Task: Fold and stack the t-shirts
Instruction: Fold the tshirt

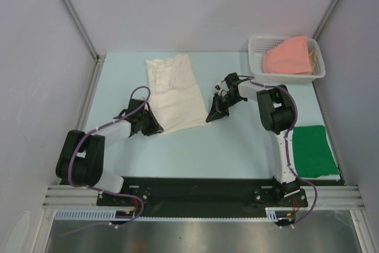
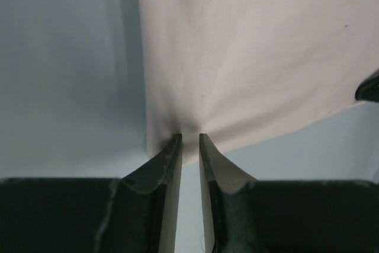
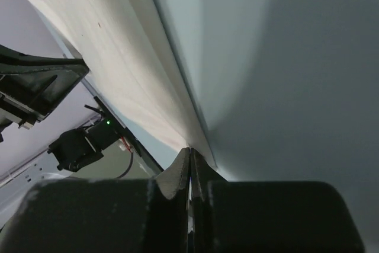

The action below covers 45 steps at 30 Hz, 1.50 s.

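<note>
The cream-white t-shirt [image 1: 174, 90] lies partly folded in the middle of the table. My left gripper [image 1: 155, 128] is at its near left corner. In the left wrist view the fingers [image 2: 189, 137] stand slightly apart at the hem of the shirt [image 2: 254, 57], and creases fan out from the tips. My right gripper [image 1: 210, 117] is at the near right corner. In the right wrist view it [image 3: 190, 151] is shut on the edge of the shirt [image 3: 118, 57]. The dark green t-shirt [image 1: 314, 149] lies folded at the right. The salmon-pink t-shirt [image 1: 289, 56] sits in the basket.
The white lattice basket [image 1: 256, 57] stands at the back right corner. Grey walls and metal posts close in the table on three sides. The black base rail [image 1: 195, 191] runs along the near edge.
</note>
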Available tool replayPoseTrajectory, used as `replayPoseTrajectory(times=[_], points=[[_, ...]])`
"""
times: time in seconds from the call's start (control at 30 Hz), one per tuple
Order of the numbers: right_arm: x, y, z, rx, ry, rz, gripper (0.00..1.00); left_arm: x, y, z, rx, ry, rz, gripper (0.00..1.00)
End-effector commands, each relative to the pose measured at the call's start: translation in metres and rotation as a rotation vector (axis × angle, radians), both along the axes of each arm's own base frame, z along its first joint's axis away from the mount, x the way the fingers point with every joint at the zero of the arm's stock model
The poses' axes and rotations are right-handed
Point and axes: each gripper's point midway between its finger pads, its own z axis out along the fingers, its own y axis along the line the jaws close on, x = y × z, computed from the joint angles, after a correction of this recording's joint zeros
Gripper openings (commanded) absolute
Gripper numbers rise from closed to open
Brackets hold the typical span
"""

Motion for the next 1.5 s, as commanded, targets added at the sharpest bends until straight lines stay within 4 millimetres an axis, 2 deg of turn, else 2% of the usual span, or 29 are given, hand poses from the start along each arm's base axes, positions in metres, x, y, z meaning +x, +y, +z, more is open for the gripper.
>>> replayPoseTrajectory(times=[0.0, 0.03, 0.07, 0.1, 0.13, 0.17, 0.2, 0.27, 0.33, 0.4, 0.43, 0.47, 0.5, 0.53, 0.57, 0.67, 0.7, 0.8, 0.87, 0.93, 0.97, 1.1, 1.2, 1.33, 1.47], points=[[0.001, -0.015, 0.010, -0.030, -0.069, -0.013, 0.03, -0.021, 0.012, -0.010, 0.043, 0.046, 0.008, 0.24], [0.000, -0.017, 0.013, -0.039, -0.073, -0.016, 0.04, -0.023, 0.011, -0.007, 0.039, 0.044, 0.010, 0.25], [-0.001, -0.023, 0.024, -0.055, -0.106, -0.018, 0.04, -0.031, 0.009, -0.002, 0.043, 0.047, -0.004, 0.30], [-0.003, -0.026, 0.030, -0.064, -0.118, -0.023, 0.06, -0.028, 0.009, 0.017, 0.043, -0.016, 0.000, 0.34], [-0.003, -0.030, 0.037, -0.084, -0.142, -0.034, 0.11, -0.029, 0.007, 0.029, 0.044, -0.047, 0.000, 0.40], [-0.003, -0.033, 0.052, -0.082, -0.173, -0.053, 0.16, -0.035, 0.009, 0.037, 0.049, -0.050, 0.009, 0.53], [-0.010, -0.036, 0.051, -0.092, -0.163, -0.068, 0.25, -0.035, 0.009, 0.058, 0.030, -0.113, 0.022, 0.59], [-0.011, -0.037, 0.059, -0.091, -0.172, -0.123, 0.34, -0.042, 0.016, 0.069, 0.035, -0.113, 0.071, 0.72], [-0.021, -0.037, 0.047, -0.089, -0.119, -0.171, 0.44, -0.045, 0.018, 0.082, -0.003, -0.137, 0.143, 0.76], [-0.013, -0.027, 0.051, -0.062, -0.117, -0.277, 0.53, -0.050, 0.016, 0.077, -0.064, -0.119, 0.212, 0.75], [-0.021, -0.026, 0.042, -0.068, -0.086, -0.319, 0.54, -0.049, 0.011, 0.082, -0.160, -0.120, 0.298, 0.74], [-0.024, -0.019, 0.039, -0.068, -0.098, -0.348, 0.55, -0.049, 0.004, 0.071, -0.239, -0.131, 0.327, 0.69], [-0.009, -0.008, 0.047, -0.006, -0.182, -0.391, 0.59, -0.047, 0.002, 0.068, -0.300, -0.140, 0.374, 0.67], [-0.015, -0.008, 0.040, -0.017, -0.140, -0.480, 0.62, -0.045, 0.000, 0.070, -0.399, -0.134, 0.478, 0.65], [-0.009, 0.003, 0.046, 0.027, -0.181, -0.502, 0.63, -0.047, 0.005, 0.054, -0.415, -0.136, 0.539, 0.62], [-0.010, 0.005, 0.030, -0.007, -0.134, -0.589, 0.64, -0.042, 0.010, 0.048, -0.442, -0.150, 0.610, 0.63], [-0.013, 0.007, 0.028, -0.007, -0.130, -0.597, 0.63, -0.038, 0.019, 0.045, -0.397, -0.168, 0.650, 0.63], [-0.015, 0.002, 0.018, -0.030, -0.110, -0.678, 0.58, -0.033, 0.022, 0.040, -0.380, -0.175, 0.672, 0.63], [-0.017, -0.004, 0.010, -0.043, -0.070, -0.768, 0.53, -0.034, 0.023, 0.034, -0.379, -0.159, 0.704, 0.66], [-0.020, -0.007, 0.002, -0.043, -0.044, -0.828, 0.48, -0.030, 0.015, 0.040, -0.472, -0.185, 0.737, 0.67], [-0.022, -0.010, -0.001, -0.038, -0.021, -0.869, 0.45, -0.036, 0.015, 0.030, -0.473, -0.162, 0.757, 0.68], [-0.025, -0.014, -0.012, -0.050, -0.005, -0.922, 0.45, -0.042, 0.017, 0.014, -0.478, -0.137, 0.845, 0.68], [-0.023, -0.015, -0.015, -0.041, -0.009, -0.953, 0.45, -0.042, 0.017, 0.008, -0.498, -0.120, 0.885, 0.63], [-0.026, -0.021, -0.020, -0.055, -0.002, -0.985, 0.44, -0.040, 0.019, 0.002, -0.514, -0.095, 0.946, 0.50], [-0.029, -0.022, -0.023, -0.063, 0.016, -0.990, 0.42, -0.038, 0.021, 0.000, -0.519, -0.095, 0.968, 0.46]])
